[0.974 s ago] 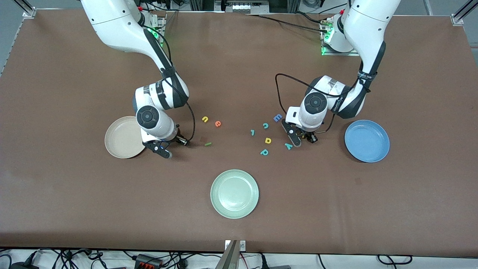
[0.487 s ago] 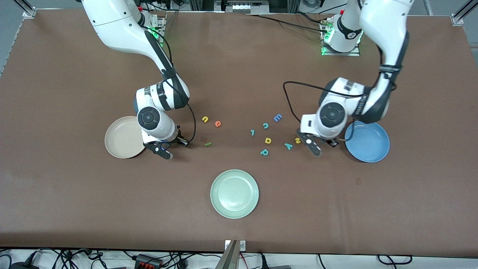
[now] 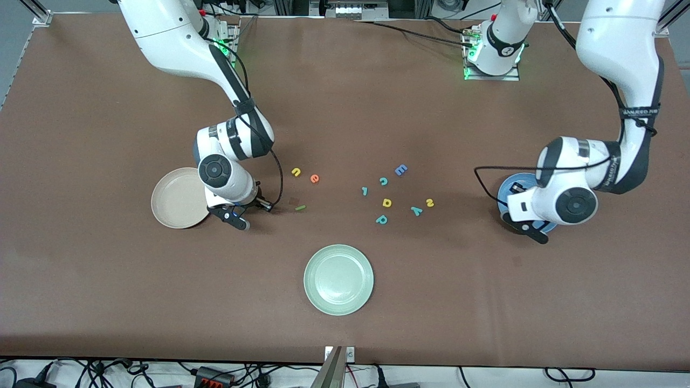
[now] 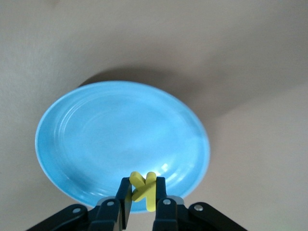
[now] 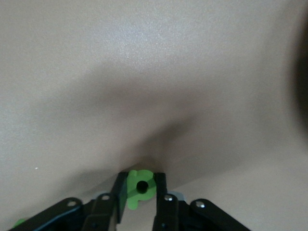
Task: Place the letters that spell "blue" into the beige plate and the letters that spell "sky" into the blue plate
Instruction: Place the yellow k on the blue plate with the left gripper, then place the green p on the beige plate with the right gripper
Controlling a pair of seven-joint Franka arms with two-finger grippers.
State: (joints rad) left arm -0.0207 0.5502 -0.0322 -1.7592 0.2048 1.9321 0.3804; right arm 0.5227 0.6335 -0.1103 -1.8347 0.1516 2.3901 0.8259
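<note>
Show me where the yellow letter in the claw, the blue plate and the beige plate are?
yellow k [image 4: 143, 189], left wrist view, middle of the letter.
blue plate [image 4: 106, 134], left wrist view, bare floor of the plate.
beige plate [image 3: 175, 199], front view, bare middle.

Lighting's even and bright from overhead on my end, with soft shadows under both arms. Wrist views look washed out, and the blue plate [image 4: 96, 139] shows mild glare.

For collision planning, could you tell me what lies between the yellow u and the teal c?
In the front view, only the orange e lies between the yellow u and teal c.
</note>
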